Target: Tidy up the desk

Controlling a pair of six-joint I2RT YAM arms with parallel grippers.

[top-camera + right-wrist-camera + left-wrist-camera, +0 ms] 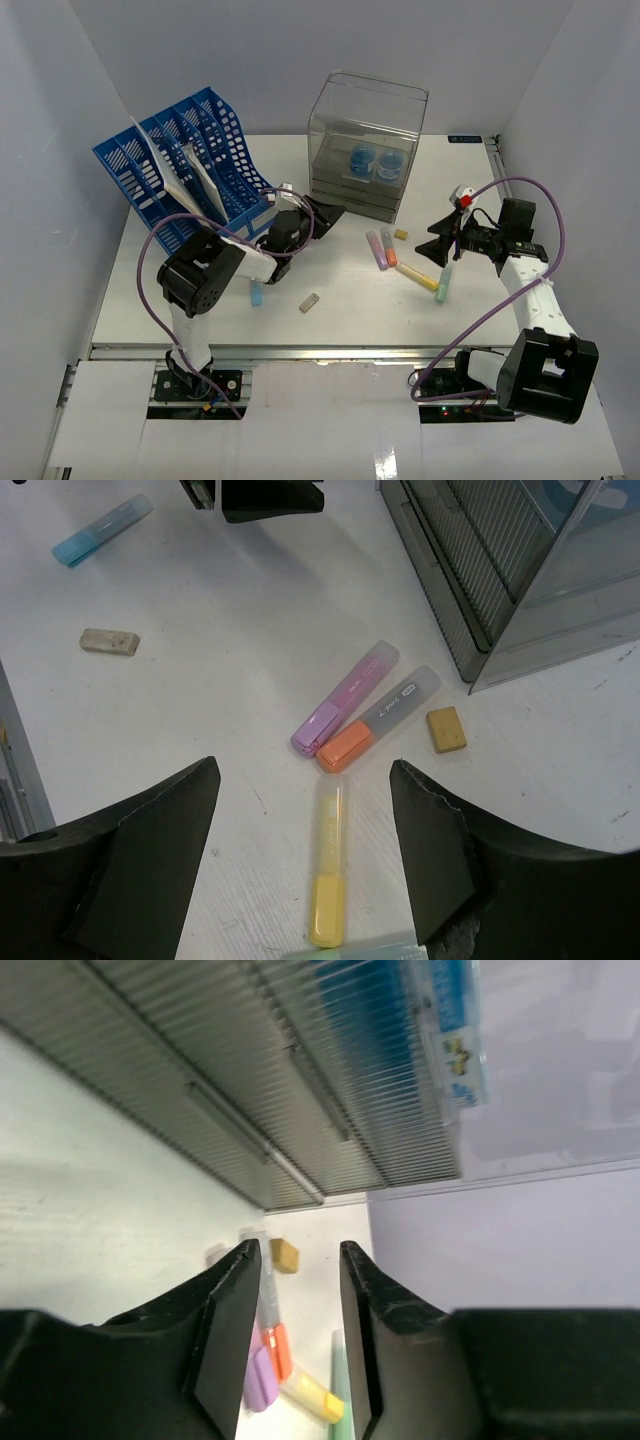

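Note:
The white desk [340,325] holds scattered stationery. Purple [376,250], orange [389,247], yellow [417,277] and green [443,285] highlighters lie right of centre. My right gripper [440,245] hovers open over them, and the yellow highlighter [330,865] lies between its fingers [305,860] in the wrist view, untouched. My left gripper [325,215] is open and empty just in front of the clear drawer box [365,145], pointing at its lower drawers [280,1080]. A blue highlighter [257,293] and a beige eraser [309,302] lie near the front.
A blue slotted file rack [185,165] with papers stands at the back left. A small yellow eraser [401,234] lies beside the drawer box's front corner. Pale walls close in the desk, and a metal rail [330,352] runs along its front edge.

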